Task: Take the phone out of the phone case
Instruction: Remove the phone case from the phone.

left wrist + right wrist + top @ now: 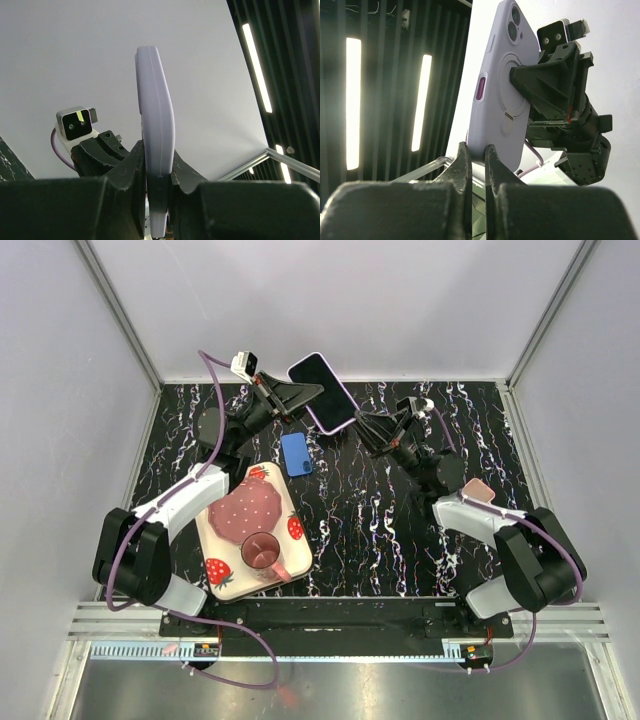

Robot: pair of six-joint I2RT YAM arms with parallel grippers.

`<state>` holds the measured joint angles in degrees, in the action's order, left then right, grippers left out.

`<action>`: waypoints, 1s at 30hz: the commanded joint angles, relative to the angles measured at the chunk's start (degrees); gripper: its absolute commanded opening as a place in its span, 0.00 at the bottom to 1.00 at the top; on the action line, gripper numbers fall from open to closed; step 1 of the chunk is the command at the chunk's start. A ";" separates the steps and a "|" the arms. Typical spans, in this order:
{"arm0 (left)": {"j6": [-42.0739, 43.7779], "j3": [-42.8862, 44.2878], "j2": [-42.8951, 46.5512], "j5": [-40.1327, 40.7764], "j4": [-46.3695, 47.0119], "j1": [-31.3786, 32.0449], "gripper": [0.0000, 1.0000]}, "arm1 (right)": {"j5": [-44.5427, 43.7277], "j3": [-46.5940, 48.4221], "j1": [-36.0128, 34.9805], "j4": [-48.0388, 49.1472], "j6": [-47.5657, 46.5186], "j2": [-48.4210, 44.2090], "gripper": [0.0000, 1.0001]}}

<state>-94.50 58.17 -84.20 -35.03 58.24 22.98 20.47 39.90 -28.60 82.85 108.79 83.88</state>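
The phone in its lavender case (318, 375) is held in the air over the table's far edge, dark screen facing up. My left gripper (316, 393) is shut across the phone's middle. In the left wrist view the phone case (155, 100) stands edge-on between my left gripper's (159, 152) fingers. My right gripper (358, 422) is shut on the case's near right corner. In the right wrist view the back of the case (502, 95) shows its camera lenses and ring, with my right gripper (477, 150) pinching its lower edge.
A small blue phone-like slab (296, 453) lies on the black marbled table (380, 530) below the held phone. A strawberry-print tray (225, 580) with a pink cup (262, 552) sits at the near left. A pink object (477, 488) lies by the right arm.
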 commanded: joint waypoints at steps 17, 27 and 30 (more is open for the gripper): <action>-4.73 3.53 7.39 -7.69 15.85 5.85 0.00 | -17.74 4.84 1.62 6.98 10.47 4.45 0.00; -4.47 3.00 7.65 -7.86 15.86 5.41 0.00 | -17.93 5.62 1.53 6.98 10.65 4.63 0.00; -4.12 2.82 7.65 -8.30 15.07 5.41 0.00 | -14.16 8.87 1.36 5.93 10.47 6.73 0.00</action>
<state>-94.94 58.81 -82.83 -32.75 59.61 25.19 10.07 44.42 -28.47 85.67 113.80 86.78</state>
